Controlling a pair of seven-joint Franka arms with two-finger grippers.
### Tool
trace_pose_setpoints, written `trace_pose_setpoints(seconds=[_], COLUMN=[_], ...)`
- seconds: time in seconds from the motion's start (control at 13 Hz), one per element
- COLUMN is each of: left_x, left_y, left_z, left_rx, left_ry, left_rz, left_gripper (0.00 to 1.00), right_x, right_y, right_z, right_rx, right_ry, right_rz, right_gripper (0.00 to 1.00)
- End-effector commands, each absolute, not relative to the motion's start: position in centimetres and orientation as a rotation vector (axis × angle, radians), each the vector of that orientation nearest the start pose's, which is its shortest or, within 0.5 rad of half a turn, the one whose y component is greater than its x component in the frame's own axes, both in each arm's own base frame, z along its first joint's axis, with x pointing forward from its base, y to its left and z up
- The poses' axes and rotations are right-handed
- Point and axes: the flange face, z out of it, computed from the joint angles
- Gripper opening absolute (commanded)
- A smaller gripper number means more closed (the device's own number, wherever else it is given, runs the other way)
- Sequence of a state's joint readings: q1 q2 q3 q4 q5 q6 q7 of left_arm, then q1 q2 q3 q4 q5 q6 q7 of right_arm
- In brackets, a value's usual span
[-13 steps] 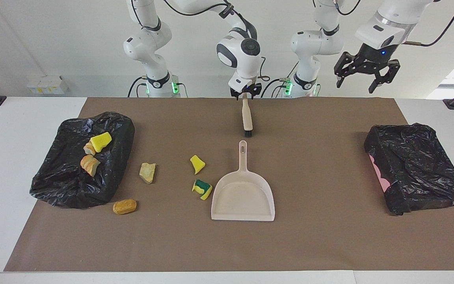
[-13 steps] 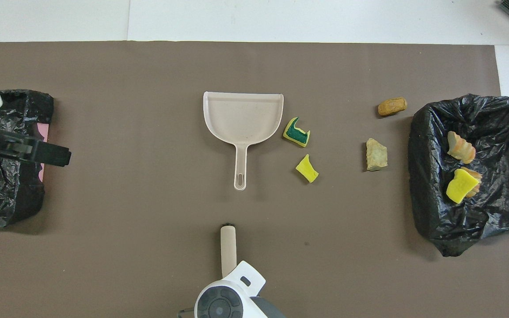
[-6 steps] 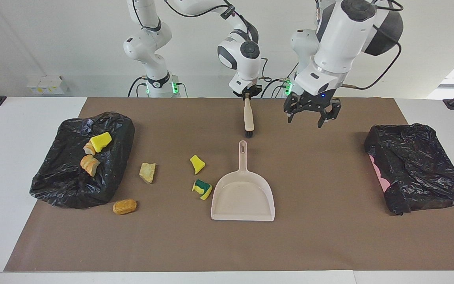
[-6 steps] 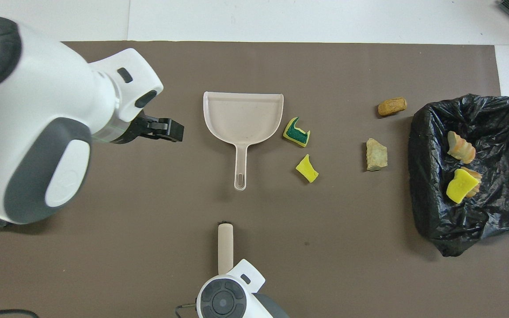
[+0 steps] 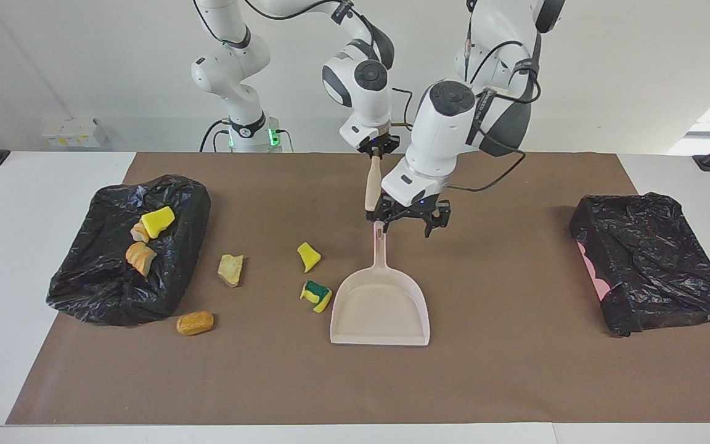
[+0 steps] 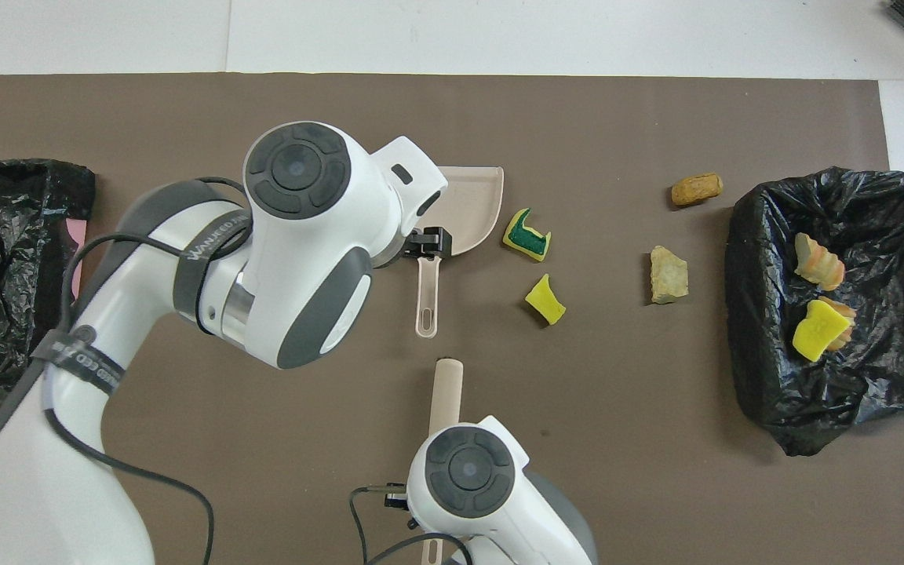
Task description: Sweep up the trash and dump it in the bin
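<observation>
1. Trash chunks: four lie on the desk beside the dustpan, a yellow one, a yellow-green one, a beige one and an orange one; three sit in the bin at the right arm's end.
2. Left gripper hangs open over the dustpan's handle, holding nothing.
3. Right gripper is closed on the brush, lifted over the desk.

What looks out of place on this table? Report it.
Four sponge-like trash chunks lie loose on the brown mat: orange-brown, pale beige, bright yellow and yellow-green, outside the black-lined bin, which holds three more.
</observation>
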State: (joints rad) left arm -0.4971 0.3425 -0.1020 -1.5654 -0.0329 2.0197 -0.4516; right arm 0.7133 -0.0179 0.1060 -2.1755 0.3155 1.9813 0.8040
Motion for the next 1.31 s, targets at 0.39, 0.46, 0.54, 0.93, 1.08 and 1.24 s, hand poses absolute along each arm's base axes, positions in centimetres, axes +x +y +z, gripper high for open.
trace_pose_setpoints(seconds=[0.39, 0.46, 0.54, 0.93, 1.08, 1.24], left_x=[52.7, 52.7, 52.6, 51.5, 51.2, 51.2], left_y=[-39.2, -39.2, -39.3, -39.7, -39.7, -39.5], left_z=[36.8, 36.7, 36.5, 35.7, 35.6, 35.5], left_rx=[-3.237, -3.237, -3.235, -3.228, -3.225, -3.225], left_ry=[0.203, 0.202, 0.202, 0.220, 0.223, 0.223], left_rz=[-0.110, -0.110, -0.103, -0.079, -0.073, -0.073], left_gripper=[1.00, 1.00, 1.00, 0.75, 0.75, 0.65], right_x=[41.9, 43.5, 45.2, 53.1, 55.8, 58.5], right_y=[25.0, 23.8, 22.2, 13.0, 10.1, 8.6], right_z=[41.0, 40.9, 41.0, 41.7, 42.4, 42.8], right_rx=[-3.249, -3.273, -3.309, -3.503, -3.530, -3.576], right_ry=[0.235, 0.258, 0.282, 0.135, 0.034, -0.059], right_rz=[0.414, 0.389, 0.355, 0.217, 0.224, 0.193], right_gripper=[0.00, 0.00, 0.00, 0.00, 0.00, 0.00])
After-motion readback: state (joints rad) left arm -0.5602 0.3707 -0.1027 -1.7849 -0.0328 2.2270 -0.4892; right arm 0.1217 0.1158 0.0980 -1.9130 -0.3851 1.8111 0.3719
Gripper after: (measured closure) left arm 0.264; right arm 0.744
